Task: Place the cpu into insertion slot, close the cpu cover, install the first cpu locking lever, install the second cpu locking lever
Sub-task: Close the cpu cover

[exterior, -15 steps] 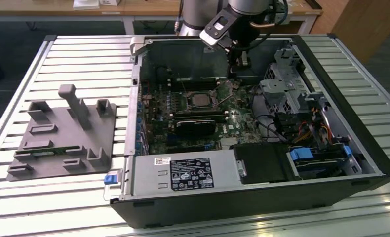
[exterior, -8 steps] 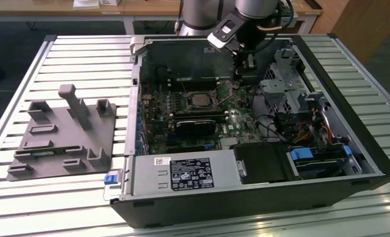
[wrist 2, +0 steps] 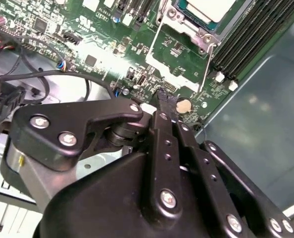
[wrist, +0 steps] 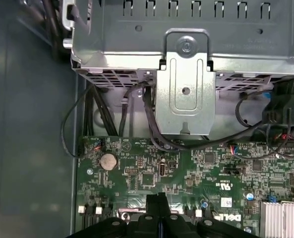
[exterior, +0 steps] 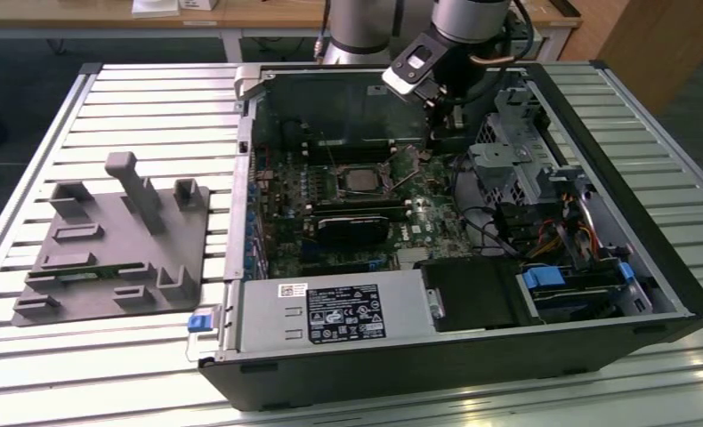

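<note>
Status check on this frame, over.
Hand shut, empty, above board by coin cell. Cpu seated in slot. Nothing blocking.

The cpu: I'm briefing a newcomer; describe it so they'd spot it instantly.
Look into the open computer case, at the green motherboard. Near its middle lies the cpu, a flat pale-metal square framed in silver, unlike the black block beside it.

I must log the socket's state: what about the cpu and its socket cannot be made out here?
Second wrist view: the cpu is cut off by the picture's edge; its seating is unclear.
Exterior view: the insertion slot is too small to show whether anything is latched.
First wrist view: the hand hides part of the circuit board.
</note>
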